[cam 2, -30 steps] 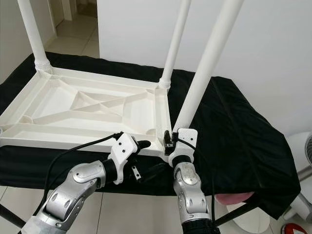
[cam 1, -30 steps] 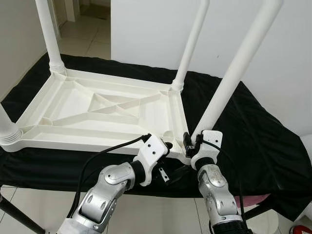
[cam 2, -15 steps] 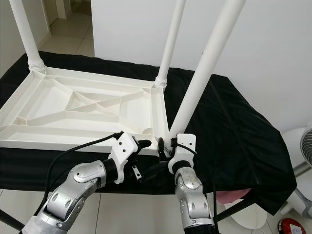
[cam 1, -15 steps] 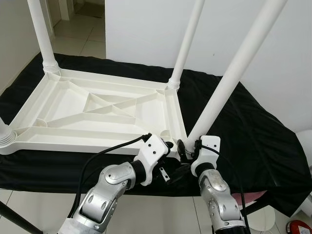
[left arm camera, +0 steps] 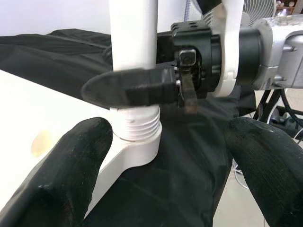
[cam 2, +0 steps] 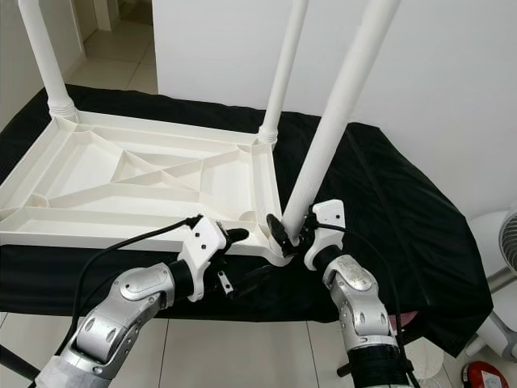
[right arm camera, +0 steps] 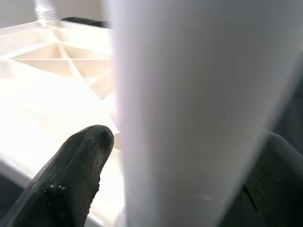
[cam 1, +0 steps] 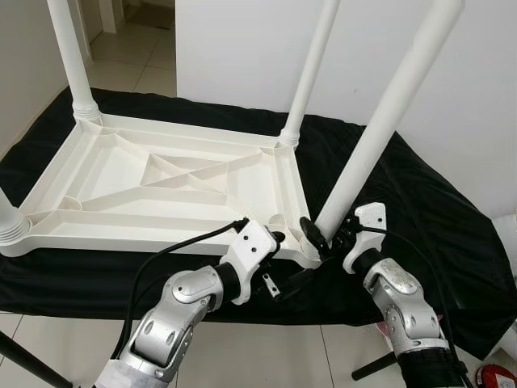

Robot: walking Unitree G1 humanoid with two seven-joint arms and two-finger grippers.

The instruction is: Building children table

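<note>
the upturned white tabletop (cam 1: 161, 190) is laid on a black cloth (cam 1: 420, 218). three legs are seated; the fourth leg (cam 1: 380, 133), at 5 o'clock, is straddled low by the open right gripper (cam 1: 327, 234), threads showing. the left gripper (cam 1: 279, 242) is spread open beside that socket, at the cloth's near edge.

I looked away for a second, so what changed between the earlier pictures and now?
The right gripper swung round the near leg to its right side, wrist now angled outward, fingers straddling its base. The leg leans about as before. The left gripper and the upturned tabletop stayed put.
</note>
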